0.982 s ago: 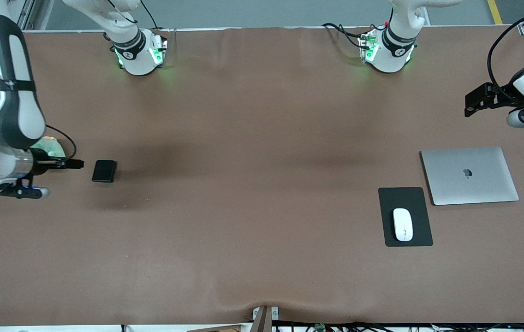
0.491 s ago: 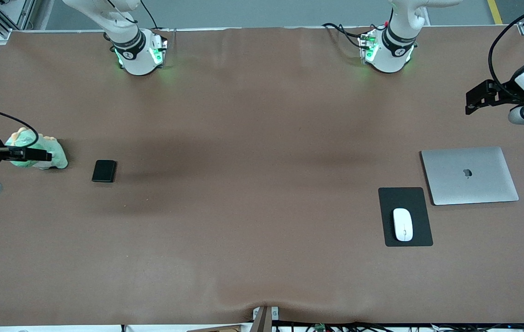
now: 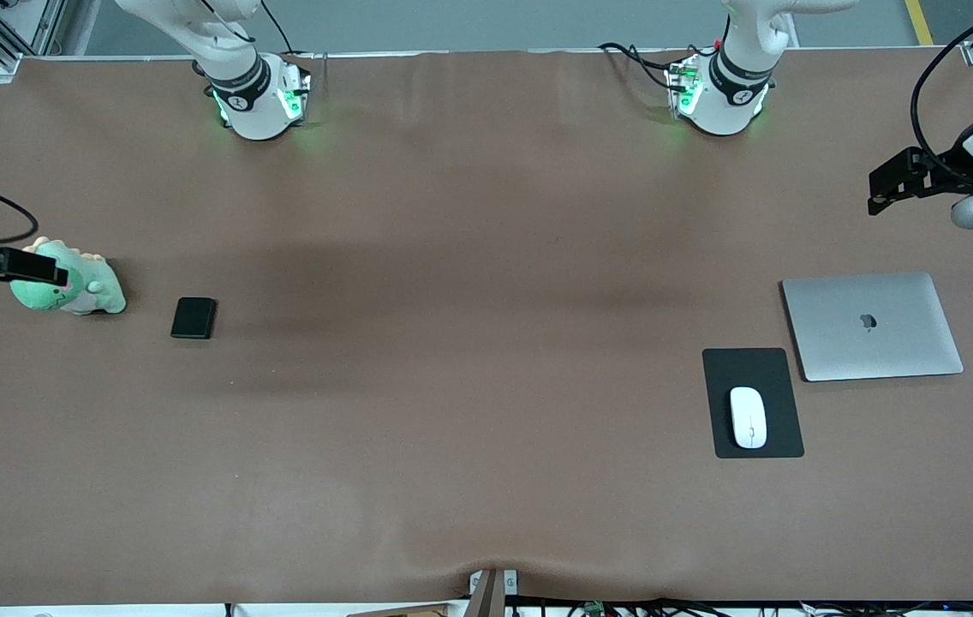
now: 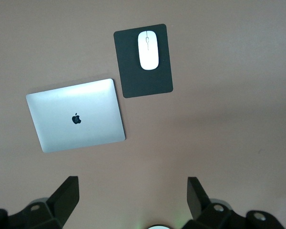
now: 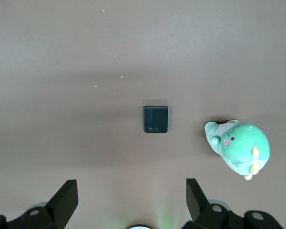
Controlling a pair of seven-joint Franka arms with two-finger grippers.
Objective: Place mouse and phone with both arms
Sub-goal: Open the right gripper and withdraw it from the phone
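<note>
The white mouse (image 3: 748, 416) lies on a black mouse pad (image 3: 754, 364) toward the left arm's end of the table, and shows in the left wrist view (image 4: 148, 43). The black phone (image 3: 194, 317) lies flat on the table toward the right arm's end, and shows in the right wrist view (image 5: 156, 119). My left gripper (image 3: 879, 190) hangs open and empty high over the table's end, above the laptop's area (image 4: 132, 195). My right gripper (image 3: 45, 267) (image 5: 132, 198) hangs open and empty over the plush toy, apart from the phone.
A closed silver laptop (image 3: 872, 326) lies beside the mouse pad, farther from the front camera. A green plush toy (image 3: 75, 290) sits beside the phone, toward the table's end, and shows in the right wrist view (image 5: 238, 148). The brown table cover (image 3: 469, 360) spans the middle.
My right arm has pulled back from beside the phone toward its end of the table, uncovering the plush toy. My left gripper has stayed in place. The phone and mouse have not moved.
</note>
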